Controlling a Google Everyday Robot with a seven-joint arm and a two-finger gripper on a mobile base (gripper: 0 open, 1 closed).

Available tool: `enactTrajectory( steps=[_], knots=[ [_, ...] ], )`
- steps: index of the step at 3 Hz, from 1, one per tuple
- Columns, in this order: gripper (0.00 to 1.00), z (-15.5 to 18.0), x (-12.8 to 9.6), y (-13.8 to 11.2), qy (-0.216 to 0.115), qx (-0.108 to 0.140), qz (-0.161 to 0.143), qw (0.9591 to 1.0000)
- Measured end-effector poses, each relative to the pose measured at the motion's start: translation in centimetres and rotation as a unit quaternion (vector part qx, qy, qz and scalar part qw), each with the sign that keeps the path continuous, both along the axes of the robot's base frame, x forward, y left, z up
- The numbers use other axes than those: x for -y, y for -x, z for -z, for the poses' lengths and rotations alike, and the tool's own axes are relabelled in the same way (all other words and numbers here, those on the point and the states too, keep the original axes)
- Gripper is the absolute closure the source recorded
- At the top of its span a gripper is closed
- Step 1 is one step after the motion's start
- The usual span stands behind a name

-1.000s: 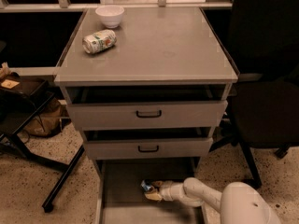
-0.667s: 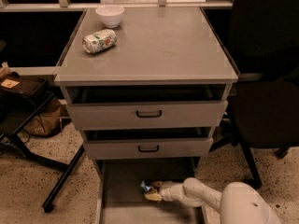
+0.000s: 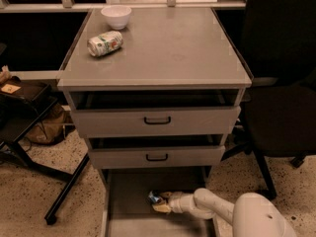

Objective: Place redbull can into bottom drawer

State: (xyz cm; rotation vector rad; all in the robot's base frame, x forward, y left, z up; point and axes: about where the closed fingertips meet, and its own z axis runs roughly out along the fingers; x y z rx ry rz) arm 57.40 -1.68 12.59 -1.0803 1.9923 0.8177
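The grey cabinet's bottom drawer [image 3: 128, 216] is pulled out at the bottom of the camera view, its flat floor showing. My white arm reaches in from the lower right. My gripper [image 3: 160, 203] sits low inside the drawer, just above its floor. A small blue-and-silver redbull can [image 3: 155, 197] lies at the fingertips, tilted, close to or on the drawer floor.
The two upper drawers [image 3: 157, 121] with black handles stand slightly open. On the cabinet top lie a white-and-green can [image 3: 104, 43] and a white bowl [image 3: 116, 16]. A black office chair [image 3: 281, 83] stands at the right, a black stand's legs [image 3: 59, 181] at the left.
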Motion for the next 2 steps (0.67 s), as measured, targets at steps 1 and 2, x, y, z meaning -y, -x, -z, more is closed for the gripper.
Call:
enactTrajectory(
  steps=[1,2],
  knots=[
    [0.35,0.00,0.00,0.00,0.000,0.000,0.000,1.0000],
    [0.12,0.00,0.00,0.00,0.000,0.000,0.000,1.0000]
  ],
)
